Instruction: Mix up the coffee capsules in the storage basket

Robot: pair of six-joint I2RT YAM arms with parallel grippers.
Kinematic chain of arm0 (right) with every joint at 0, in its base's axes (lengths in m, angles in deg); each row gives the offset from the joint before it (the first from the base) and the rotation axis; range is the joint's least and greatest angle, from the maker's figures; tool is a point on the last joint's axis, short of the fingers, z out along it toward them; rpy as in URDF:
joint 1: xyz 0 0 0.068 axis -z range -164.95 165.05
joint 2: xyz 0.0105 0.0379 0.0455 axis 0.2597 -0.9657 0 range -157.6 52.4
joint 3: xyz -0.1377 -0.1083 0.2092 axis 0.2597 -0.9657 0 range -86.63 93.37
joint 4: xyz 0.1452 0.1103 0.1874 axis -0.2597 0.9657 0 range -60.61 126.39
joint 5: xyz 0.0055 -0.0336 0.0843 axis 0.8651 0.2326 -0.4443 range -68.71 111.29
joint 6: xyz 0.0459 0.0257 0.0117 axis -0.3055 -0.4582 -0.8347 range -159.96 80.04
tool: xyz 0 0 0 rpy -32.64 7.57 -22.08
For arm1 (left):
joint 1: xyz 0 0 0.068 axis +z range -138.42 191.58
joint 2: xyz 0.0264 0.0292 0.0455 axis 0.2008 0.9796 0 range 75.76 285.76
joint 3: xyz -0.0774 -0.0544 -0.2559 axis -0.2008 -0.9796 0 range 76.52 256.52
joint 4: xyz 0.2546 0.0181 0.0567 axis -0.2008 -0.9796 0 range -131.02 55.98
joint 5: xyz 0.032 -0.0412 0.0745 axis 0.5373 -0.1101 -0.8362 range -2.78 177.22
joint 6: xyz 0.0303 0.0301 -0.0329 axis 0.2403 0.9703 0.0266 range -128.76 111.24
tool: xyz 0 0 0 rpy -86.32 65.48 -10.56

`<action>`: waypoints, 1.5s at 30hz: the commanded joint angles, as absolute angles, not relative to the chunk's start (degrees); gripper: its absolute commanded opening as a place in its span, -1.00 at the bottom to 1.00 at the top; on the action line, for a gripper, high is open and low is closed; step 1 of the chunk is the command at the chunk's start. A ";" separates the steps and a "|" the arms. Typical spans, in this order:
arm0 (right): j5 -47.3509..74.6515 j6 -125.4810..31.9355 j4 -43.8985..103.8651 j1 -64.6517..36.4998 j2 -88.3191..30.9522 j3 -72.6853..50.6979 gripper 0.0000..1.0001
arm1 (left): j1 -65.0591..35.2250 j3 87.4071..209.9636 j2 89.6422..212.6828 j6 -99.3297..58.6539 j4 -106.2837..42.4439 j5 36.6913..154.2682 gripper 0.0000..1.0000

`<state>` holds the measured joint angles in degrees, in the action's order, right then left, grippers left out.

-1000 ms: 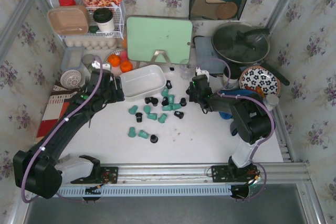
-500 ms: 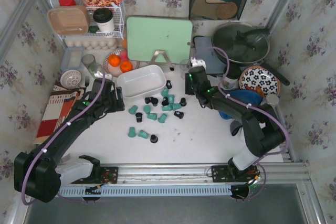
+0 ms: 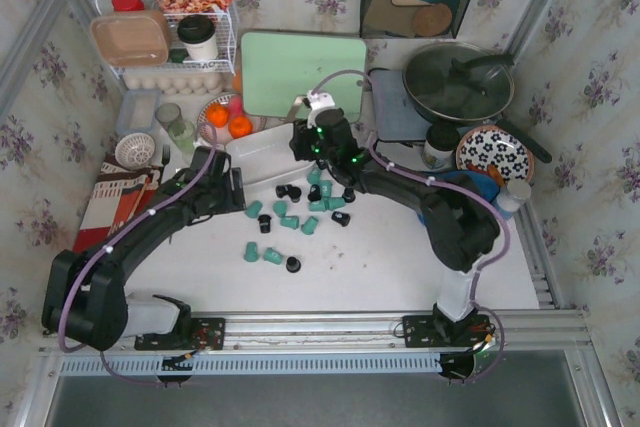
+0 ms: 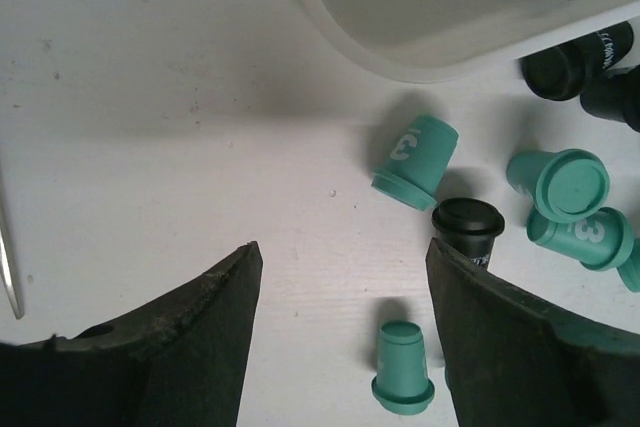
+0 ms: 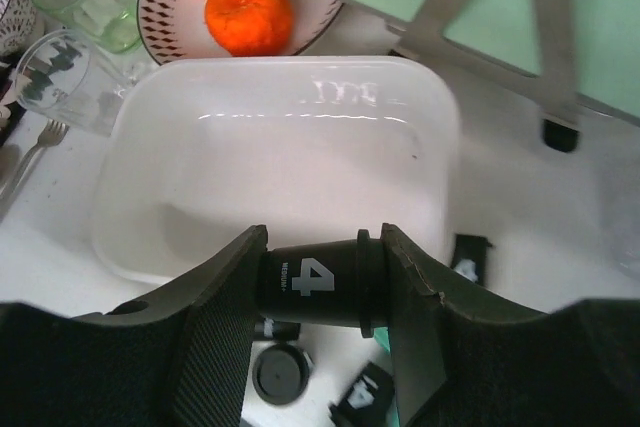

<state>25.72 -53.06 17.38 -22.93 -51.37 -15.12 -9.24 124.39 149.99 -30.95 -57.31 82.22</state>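
Note:
The white storage basket [image 3: 258,143] lies at mid table and is empty; it fills the right wrist view [image 5: 280,172]. My right gripper [image 3: 308,142] hangs over its right end, shut on a black capsule [image 5: 322,280] marked 4. Several teal and black capsules [image 3: 290,217] lie loose on the table in front of the basket. My left gripper [image 3: 235,190] is open and empty, just left of the capsules. In the left wrist view a teal capsule [image 4: 403,367] stands between the fingers near the right one, with others [image 4: 420,159] beyond and the basket's corner [image 4: 400,47] above.
A mint cutting board [image 3: 303,72] on a stand rises behind the basket. A plate of oranges [image 3: 225,119] and glasses [image 3: 172,117] are at its left. A pan with lid [image 3: 458,82], a patterned bowl [image 3: 494,152] and a white wire rack [image 3: 165,37] ring the back.
My right gripper has swung left from beside the capsule pile to above the basket's right end, carrying the black capsule. My left gripper has moved slightly right toward the capsules.

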 commanded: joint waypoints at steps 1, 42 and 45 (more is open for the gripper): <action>23.41 -54.30 13.82 -23.32 -57.45 -10.20 -0.41 | -9.26 125.74 153.22 -30.59 -56.12 82.84 0.38; 24.24 -50.59 20.18 -23.29 -47.91 -24.75 0.44 | -15.49 128.23 168.57 -28.22 -46.19 80.78 0.25; 24.76 -50.59 20.42 -23.34 -46.45 -26.06 0.44 | -15.66 129.04 169.62 -28.75 -47.67 80.86 0.13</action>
